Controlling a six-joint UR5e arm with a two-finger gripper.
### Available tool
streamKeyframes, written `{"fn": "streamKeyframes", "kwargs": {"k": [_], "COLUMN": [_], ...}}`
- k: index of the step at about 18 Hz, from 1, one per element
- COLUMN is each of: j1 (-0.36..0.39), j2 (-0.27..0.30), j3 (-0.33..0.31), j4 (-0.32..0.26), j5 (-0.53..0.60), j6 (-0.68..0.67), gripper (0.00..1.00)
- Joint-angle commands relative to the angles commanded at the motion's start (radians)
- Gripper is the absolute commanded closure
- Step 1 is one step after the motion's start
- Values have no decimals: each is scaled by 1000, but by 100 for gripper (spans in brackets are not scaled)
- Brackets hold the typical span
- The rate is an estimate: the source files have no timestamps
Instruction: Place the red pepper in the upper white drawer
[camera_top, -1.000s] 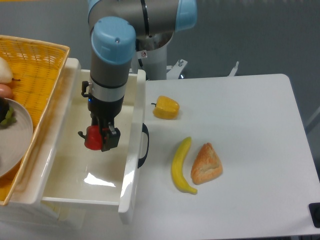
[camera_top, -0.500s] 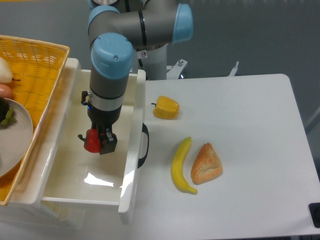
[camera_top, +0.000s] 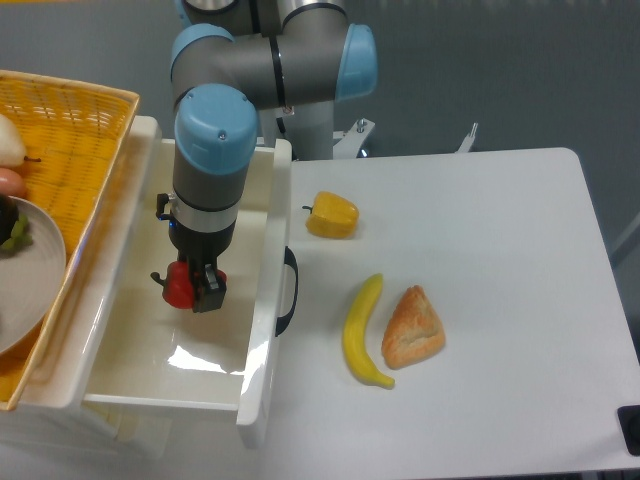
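The red pepper (camera_top: 179, 286) is held low inside the upper white drawer (camera_top: 262, 330), with my gripper (camera_top: 190, 287) shut on it from above. Only its glossy red left side and dark stem show past the black fingers. The drawer is pulled open to the left of the table, its dark curved handle (camera_top: 290, 290) facing right. The arm's blue-capped wrist (camera_top: 212, 130) hangs right above and hides part of the drawer's back. Whether the pepper touches the drawer floor I cannot tell.
A yellow pepper (camera_top: 332, 214), a banana (camera_top: 362, 331) and a pastry (camera_top: 411, 327) lie on the white table (camera_top: 500, 260) right of the drawer. A yellow woven basket (camera_top: 70, 130) with a plate and fruit sits on the left.
The gripper with the red pepper has shifted slightly left and lower inside the drawer. Its grip stays shut.
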Motion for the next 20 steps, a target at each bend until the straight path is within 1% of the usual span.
{"fn": "streamKeyframes", "kwargs": {"k": [2,3,4,5,6,8,10,13,16,18,20], "j1": [-2,-3,-5,-9,-9,-9,-9,-9,-8,-5,-3], "j2": [-5,-5,-6,-8,-8,-8,-8,-8,1,8,27], "j3": [0,-2,-3,-3,-3,-3,-3,-3,-3,11,21], "j4": [0,-2,-2,-2,-2,0,-2,0,0,-3,5], "j5": [6,8,6,8,6,8,8,8,8,8,6], "j6": [0,0,-2,-2,-2,-2,-3,-3,-2,-5,-12], "gripper": [35,29,27,22,19,9,5,3,3,3,3]}}
